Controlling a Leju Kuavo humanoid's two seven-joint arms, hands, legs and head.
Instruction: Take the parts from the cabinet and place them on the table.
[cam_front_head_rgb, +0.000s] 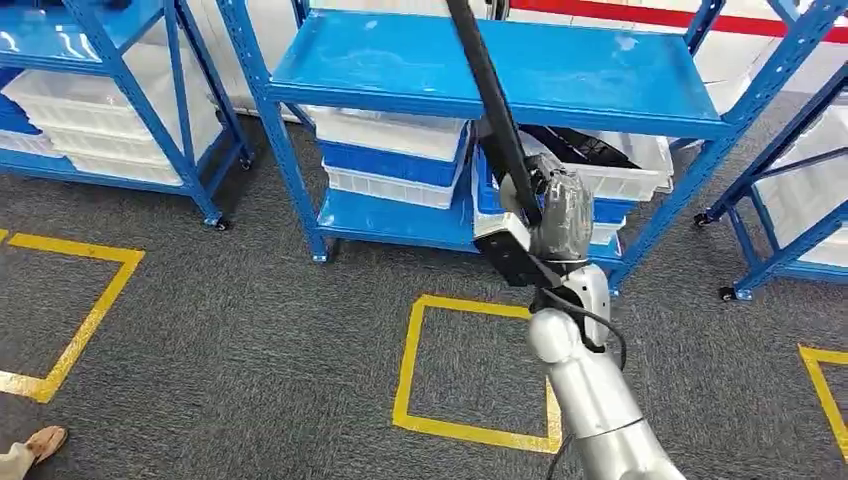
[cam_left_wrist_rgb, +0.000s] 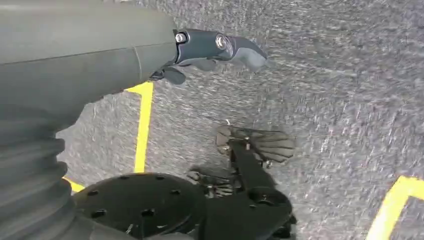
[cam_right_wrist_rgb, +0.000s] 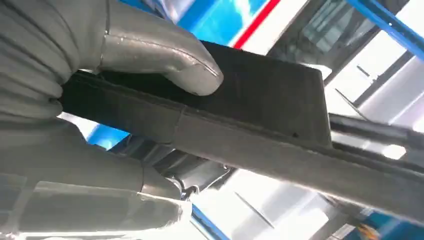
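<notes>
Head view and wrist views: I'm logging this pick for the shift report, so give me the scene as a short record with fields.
Right hand: the right hand grips a long black strip-like part, thumb pressed on its flat black face
Part position: raised in front of the blue metal shelving rack, slanting up past the picture's top
Left hand: the left hand hangs over grey carpet, holding nothing
Bins: white plastic bins sit on the lower shelf
Floor: yellow tape square on the carpet

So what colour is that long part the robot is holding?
Black. The long part in the right hand shows best in the head view.
</notes>
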